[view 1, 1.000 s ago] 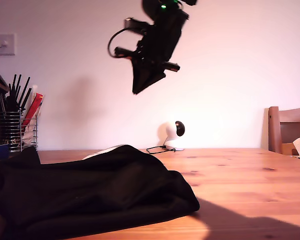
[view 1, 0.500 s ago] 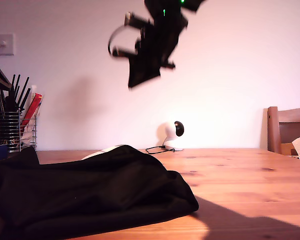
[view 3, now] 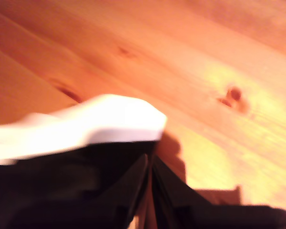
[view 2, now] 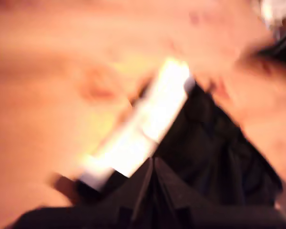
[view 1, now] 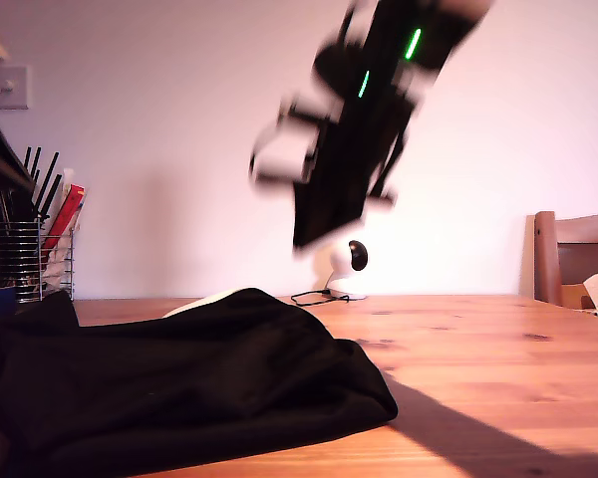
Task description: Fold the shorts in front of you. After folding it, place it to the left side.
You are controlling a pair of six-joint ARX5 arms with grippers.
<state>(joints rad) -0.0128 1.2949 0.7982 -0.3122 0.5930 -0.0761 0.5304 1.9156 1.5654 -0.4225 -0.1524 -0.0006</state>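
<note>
One pair of soft, matte black fabric shorts (view 1: 179, 383), heaped in wrinkled folds on the knotty orange-brown wooden desk (view 1: 498, 349), toward the exterior view's lower left; small white bit (view 1: 204, 302) at the far edge of the heap, touching the desk. One black robot arm (view 1: 364, 119) with green lights, badly blurred, hanging in the air above the desk and well apart from the shorts, pointed end down; cannot tell from the wrist views which arm. My first tool (view 2: 152, 164): black fingers pressed together to a point, nothing pinched, over the shorts and the white bit, picture blurred. My second tool (view 3: 150, 160): fingers likewise pressed together, nothing between them, over the white bit and bare desk. One wire-mesh holder (view 1: 25, 264) of black and red pens at the exterior view's left edge, behind the shorts. One small round white device with black face (view 1: 347, 261) and black cable, at the back of the desk against the pale wall. One brown wooden chair back (view 1: 573, 257) at the exterior view's right edge. One white wall switch (view 1: 5, 88), the exterior view's upper left.
</note>
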